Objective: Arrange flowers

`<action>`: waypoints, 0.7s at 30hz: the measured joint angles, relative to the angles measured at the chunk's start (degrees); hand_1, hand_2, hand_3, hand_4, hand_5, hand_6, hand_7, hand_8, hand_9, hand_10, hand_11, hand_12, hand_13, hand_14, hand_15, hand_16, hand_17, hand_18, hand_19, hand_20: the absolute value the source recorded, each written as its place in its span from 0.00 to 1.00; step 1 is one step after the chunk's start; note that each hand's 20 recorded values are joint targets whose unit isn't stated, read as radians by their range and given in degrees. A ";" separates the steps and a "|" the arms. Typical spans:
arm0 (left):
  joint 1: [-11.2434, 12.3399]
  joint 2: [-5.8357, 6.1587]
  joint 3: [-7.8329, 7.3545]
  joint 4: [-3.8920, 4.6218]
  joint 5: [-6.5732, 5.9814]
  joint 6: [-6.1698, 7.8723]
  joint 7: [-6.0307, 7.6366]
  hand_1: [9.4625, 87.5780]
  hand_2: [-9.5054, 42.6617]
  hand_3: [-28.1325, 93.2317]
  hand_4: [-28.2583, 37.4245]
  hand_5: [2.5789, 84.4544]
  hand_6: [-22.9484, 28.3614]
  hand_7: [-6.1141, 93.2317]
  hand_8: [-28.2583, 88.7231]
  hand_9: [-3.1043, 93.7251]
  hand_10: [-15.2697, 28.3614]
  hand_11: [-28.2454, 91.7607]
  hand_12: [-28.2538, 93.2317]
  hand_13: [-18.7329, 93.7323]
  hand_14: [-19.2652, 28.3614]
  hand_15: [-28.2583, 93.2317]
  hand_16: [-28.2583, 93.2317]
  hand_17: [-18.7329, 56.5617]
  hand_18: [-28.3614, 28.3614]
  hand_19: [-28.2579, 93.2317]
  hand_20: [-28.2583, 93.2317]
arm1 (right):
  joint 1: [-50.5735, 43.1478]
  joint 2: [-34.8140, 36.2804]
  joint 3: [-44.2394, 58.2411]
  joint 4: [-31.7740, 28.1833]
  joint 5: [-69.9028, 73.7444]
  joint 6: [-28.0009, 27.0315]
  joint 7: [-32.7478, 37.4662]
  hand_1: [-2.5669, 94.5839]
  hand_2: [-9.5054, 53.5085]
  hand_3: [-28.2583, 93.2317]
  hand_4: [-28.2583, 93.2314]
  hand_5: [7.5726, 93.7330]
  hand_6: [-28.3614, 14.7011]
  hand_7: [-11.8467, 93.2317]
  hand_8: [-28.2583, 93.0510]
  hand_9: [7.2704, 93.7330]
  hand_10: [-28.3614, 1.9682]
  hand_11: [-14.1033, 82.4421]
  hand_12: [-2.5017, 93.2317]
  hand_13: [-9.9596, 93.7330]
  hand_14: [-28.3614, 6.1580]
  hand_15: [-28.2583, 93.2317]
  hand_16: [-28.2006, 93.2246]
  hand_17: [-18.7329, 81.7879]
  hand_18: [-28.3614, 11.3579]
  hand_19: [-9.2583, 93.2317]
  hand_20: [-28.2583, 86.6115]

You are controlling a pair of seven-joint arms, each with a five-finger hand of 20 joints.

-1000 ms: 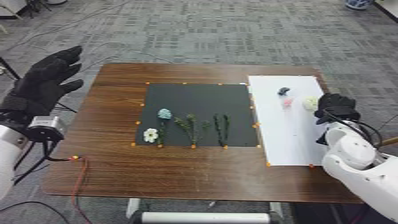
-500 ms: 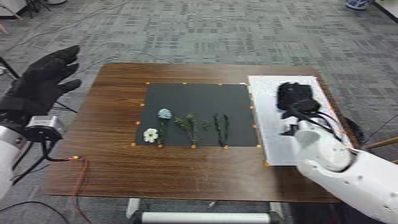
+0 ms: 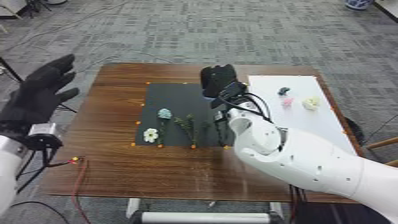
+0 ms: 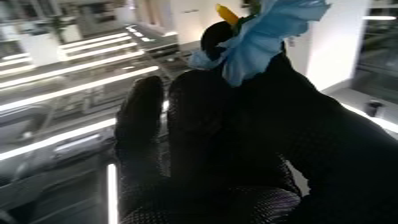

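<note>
In the head view, my right hand (image 3: 218, 81) is above the far right part of the dark mat (image 3: 171, 95). The right wrist view has my right hand (image 4: 209, 115) pinching a blue flower (image 4: 266, 37) between thumb and fingers. On the mat lie a pale blue flower (image 3: 164, 114), a white flower (image 3: 150, 134) and green sprigs (image 3: 191, 129); darker stems beside them are partly hidden by the right wrist. A pink flower (image 3: 287, 102), a cream flower (image 3: 311, 103) and a small dark piece (image 3: 283, 91) rest on the white board. My left hand (image 3: 35, 95) is open beyond the table's left edge.
The white board (image 3: 311, 135) lies on the right side of the brown table (image 3: 133, 172), with my right forearm across its near-left part. Orange marks line the mat's edges. A red cable (image 3: 82, 175) hangs over the table's left front corner.
My right hand has swung left from the table's right edge, across the white board, to the dark mat. The left hand has shifted slightly; the flowers on the board have stayed put.
</note>
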 measured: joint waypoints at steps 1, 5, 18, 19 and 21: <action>1.18 -0.83 -0.27 -0.08 0.00 0.43 0.19 0.17 0.09 0.80 0.00 0.20 0.48 0.24 0.16 0.14 0.51 0.31 0.39 0.17 0.59 0.43 0.23 0.00 0.82 0.51 0.30 | 0.42 -0.52 -0.91 -0.12 -0.18 0.09 0.06 0.56 0.00 0.98 0.01 0.71 0.77 0.63 0.28 0.83 0.81 0.37 0.65 0.77 0.82 0.73 0.68 0.44 0.23 0.83 0.71; 5.08 -2.87 -1.83 -0.05 -0.11 1.07 0.31 0.17 0.09 0.80 0.00 0.20 0.48 0.24 0.16 0.14 0.51 0.31 0.39 0.17 0.59 0.43 0.23 0.00 0.82 0.51 0.30 | 2.57 -2.04 -5.86 -0.11 -0.98 0.92 1.57 0.56 0.00 0.98 0.01 0.71 0.77 0.63 0.28 0.83 0.80 0.36 0.65 0.77 0.82 0.73 0.68 0.44 0.24 0.83 0.71; 5.60 -2.61 -3.27 0.10 -0.21 1.03 0.22 0.17 0.09 0.79 0.00 0.19 0.48 0.24 0.16 0.14 0.51 0.31 0.39 0.17 0.59 0.43 0.23 0.00 0.82 0.51 0.30 | 9.35 -11.74 -16.70 10.09 -1.97 3.68 6.02 0.57 0.00 0.97 0.00 0.71 0.78 0.63 0.27 0.83 0.81 0.36 0.64 0.77 0.81 0.74 0.68 0.44 0.24 0.83 0.71; 5.38 -2.55 -3.12 0.11 -0.21 1.03 0.19 0.17 0.09 0.80 0.00 0.19 0.48 0.24 0.16 0.14 0.51 0.31 0.39 0.17 0.59 0.43 0.23 0.00 0.82 0.51 0.30 | 9.76 -12.50 -17.08 10.68 -1.95 3.69 6.02 0.57 0.00 0.97 0.00 0.71 0.78 0.63 0.27 0.83 0.82 0.36 0.64 0.77 0.81 0.74 0.68 0.44 0.24 0.83 0.71; 5.02 -2.41 -2.95 0.11 -0.20 1.03 0.10 0.17 0.09 0.80 0.00 0.19 0.48 0.24 0.16 0.14 0.51 0.31 0.39 0.17 0.59 0.43 0.23 0.00 0.82 0.51 0.30 | 10.36 -13.90 -17.61 11.64 -1.94 3.69 6.02 0.57 0.00 0.97 0.00 0.71 0.78 0.64 0.27 0.83 0.82 0.36 0.64 0.77 0.81 0.74 0.68 0.44 0.24 0.83 0.71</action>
